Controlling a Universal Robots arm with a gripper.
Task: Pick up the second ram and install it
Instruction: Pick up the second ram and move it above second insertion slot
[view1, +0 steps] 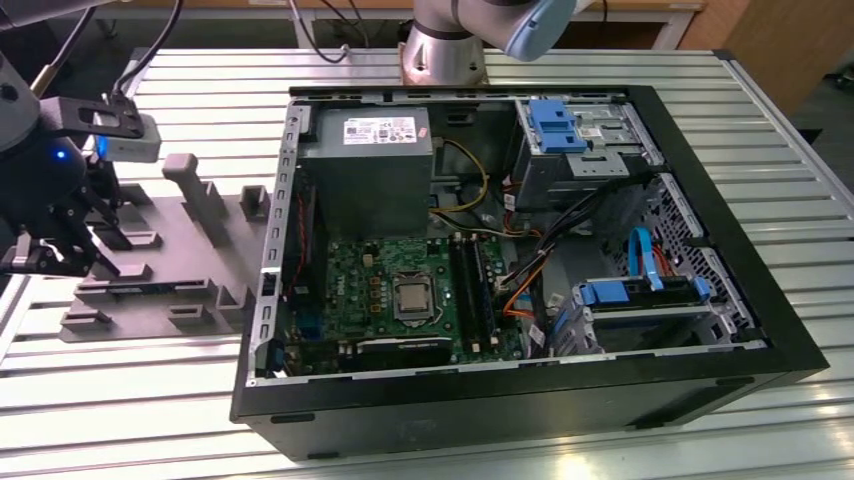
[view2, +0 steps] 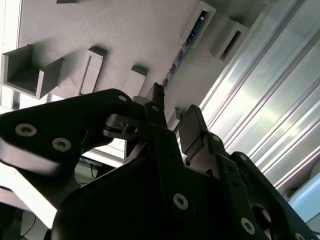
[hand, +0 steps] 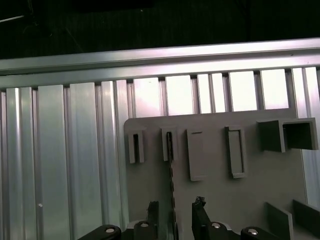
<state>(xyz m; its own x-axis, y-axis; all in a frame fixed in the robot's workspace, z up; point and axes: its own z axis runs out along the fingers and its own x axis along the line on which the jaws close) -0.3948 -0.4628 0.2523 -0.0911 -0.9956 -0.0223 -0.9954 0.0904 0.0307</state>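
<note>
step: pick, not yet gripped | claw (hand: 175, 207) spread, astride ram (hand: 171, 165) standing on edge in holder (hand: 250, 200) | I reckon the grip needs pads square on ram's flat faces

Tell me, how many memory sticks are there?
1: the ram stands on edge in the grey holder, the open gripper poised over it. Others may sit hidden in the computer.

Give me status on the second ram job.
Done: nothing visible; the second ram stands on edge in the grey holder plate. In hand: the gripper, open, straddles the stick without clamping it. Left: pickup and install in the motherboard sockets.
</note>
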